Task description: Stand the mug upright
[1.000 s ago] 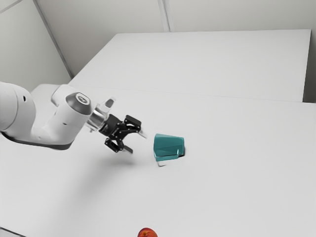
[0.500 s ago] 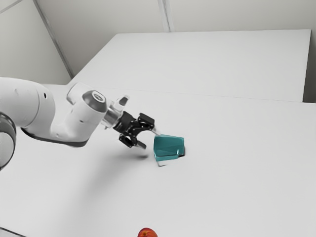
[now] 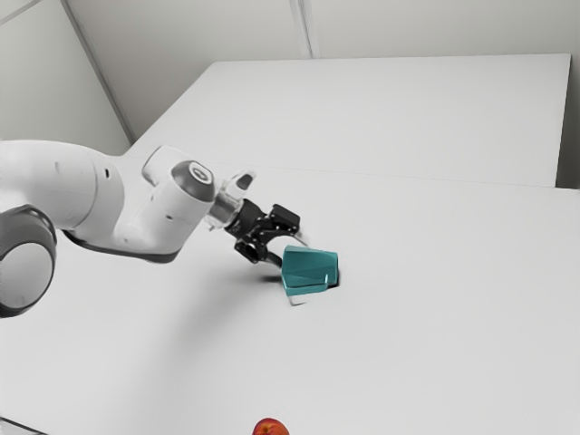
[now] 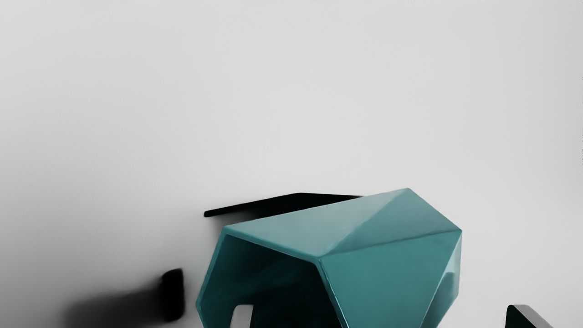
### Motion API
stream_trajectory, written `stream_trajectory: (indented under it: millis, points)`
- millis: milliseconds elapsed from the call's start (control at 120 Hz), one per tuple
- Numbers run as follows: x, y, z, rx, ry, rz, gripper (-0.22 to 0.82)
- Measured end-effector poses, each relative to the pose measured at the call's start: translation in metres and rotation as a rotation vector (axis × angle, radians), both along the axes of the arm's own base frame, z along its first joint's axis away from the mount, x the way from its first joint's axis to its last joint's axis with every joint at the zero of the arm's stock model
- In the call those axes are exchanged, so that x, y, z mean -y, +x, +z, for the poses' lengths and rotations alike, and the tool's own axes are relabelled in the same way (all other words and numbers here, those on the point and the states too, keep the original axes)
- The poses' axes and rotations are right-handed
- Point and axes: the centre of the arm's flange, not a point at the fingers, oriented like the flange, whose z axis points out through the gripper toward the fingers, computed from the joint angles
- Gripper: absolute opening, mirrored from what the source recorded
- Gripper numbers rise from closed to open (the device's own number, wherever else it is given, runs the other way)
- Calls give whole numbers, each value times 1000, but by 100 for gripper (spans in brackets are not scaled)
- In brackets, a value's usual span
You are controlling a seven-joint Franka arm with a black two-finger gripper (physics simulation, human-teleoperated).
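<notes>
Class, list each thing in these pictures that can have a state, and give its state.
Mug: lying on its side, mouth facing the exterior view's left.
Gripper: open, at the mug.
Red fruit: apart from the mug, partly cut off by the exterior view's bottom edge.

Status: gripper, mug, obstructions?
Black two-finger gripper: jaws wide apart. Teal faceted mug: on its side, not upright. Round red fruit: well away from mug.
</notes>
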Motion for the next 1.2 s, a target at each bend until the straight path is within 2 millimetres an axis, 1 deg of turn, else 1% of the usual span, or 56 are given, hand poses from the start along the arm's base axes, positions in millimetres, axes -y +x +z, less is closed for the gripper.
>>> stream_trajectory:
  millis: [75,142,208,275,383,408,542,642,783,900,1000,1075,1200]
  points:
    - [2,2,-2,1,2,-6,60]
    - [8,4,-5,2,4,-18,60]
    - [16,8,-5,8,6,-33,56]
    - [19,9,-5,10,7,-38,45]
    - [20,10,-4,14,9,-43,21]
    - [19,10,-3,16,10,-44,16]
    - [19,11,3,26,17,-50,4]
    - [24,14,11,43,17,-58,-4]
    - [29,15,24,64,10,-65,-13]
    - [32,15,30,70,7,-67,-14]
    - [32,14,42,85,6,-69,-14]
    - [29,14,52,100,12,-74,-15]
    - [17,13,71,123,53,-93,-15]
